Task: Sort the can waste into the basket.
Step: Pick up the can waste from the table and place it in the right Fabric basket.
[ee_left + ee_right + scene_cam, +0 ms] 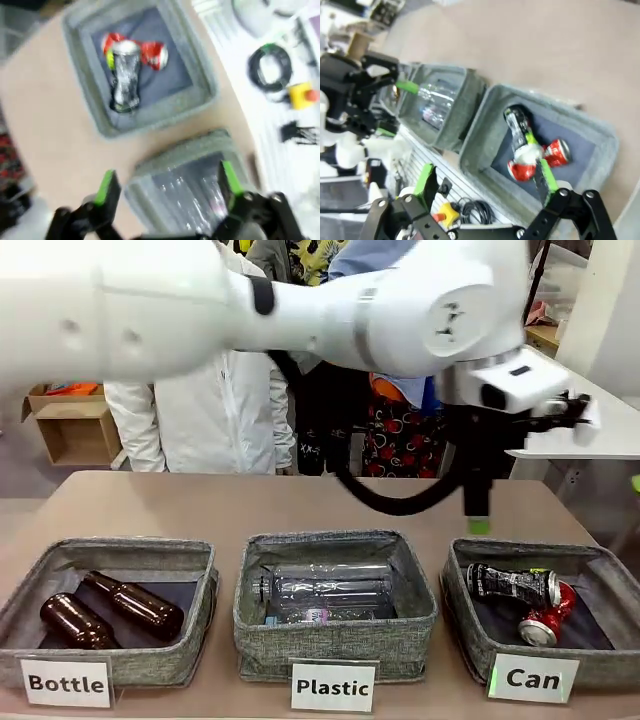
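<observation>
Both crushed cans, black one [518, 131] and red one [540, 159], sit touching inside the Can basket [480, 142], right gripper [485, 182] hovering wide open above.

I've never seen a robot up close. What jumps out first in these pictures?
A big white robot arm sweeps across the top of the front view, its left gripper open and empty above the table. Below stand three grey bins in a row, labelled Bottle, Plastic and Can. The Can basket on the right holds a red can and a black can, lying crossed on each other.
</observation>
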{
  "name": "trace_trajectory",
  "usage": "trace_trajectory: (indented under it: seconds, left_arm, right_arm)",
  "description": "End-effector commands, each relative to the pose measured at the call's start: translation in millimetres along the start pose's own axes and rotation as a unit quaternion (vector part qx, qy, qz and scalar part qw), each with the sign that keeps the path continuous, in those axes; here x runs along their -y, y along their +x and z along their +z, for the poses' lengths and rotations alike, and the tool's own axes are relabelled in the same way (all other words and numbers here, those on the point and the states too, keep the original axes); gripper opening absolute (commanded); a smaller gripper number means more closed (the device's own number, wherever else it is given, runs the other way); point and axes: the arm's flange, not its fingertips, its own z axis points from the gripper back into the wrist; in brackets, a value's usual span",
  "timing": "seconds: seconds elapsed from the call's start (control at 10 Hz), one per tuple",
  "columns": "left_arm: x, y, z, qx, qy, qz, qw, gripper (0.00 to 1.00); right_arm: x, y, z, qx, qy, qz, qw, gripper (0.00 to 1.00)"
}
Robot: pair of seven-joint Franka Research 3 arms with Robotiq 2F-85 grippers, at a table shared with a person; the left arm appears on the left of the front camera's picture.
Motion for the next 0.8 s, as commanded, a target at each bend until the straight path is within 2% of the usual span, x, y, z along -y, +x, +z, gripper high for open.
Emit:
trace_trajectory:
  seconds: [0.0,0.2,0.3,0.4,0.5,0.6,0.7]
  left_arm:
    - [100,-88,8,-0.011,0.032,0.089,0.996,1.00]
    - [128,-140,35,0.016,0.086,0.195,0.977,1.00]
    - [138,-175,58,0.041,0.105,0.268,0.957,1.00]
    - [143,-209,79,0.085,0.100,0.323,0.937,1.00]
    - [149,-244,98,0.126,0.081,0.387,0.910,1.00]
    - [160,-273,114,0.203,0.046,0.402,0.892,1.00]
    - [176,-305,126,0.275,0.068,0.445,0.850,1.00]
  right_arm:
    - [0,43,-17,-0.033,0.005,0.008,0.999,1.00]
    - [-13,67,-50,-0.079,0.010,0.025,0.996,1.00]
    - [-24,76,-74,-0.095,0.020,0.036,0.995,1.00]
    - [-33,81,-96,-0.094,0.048,0.056,0.993,1.00]
    - [-43,81,-119,-0.088,0.097,0.073,0.989,1.00]
    - [-52,81,-143,-0.078,0.138,0.076,0.984,1.00]
    - [-65,82,-173,-0.038,0.194,0.049,0.979,1.00]
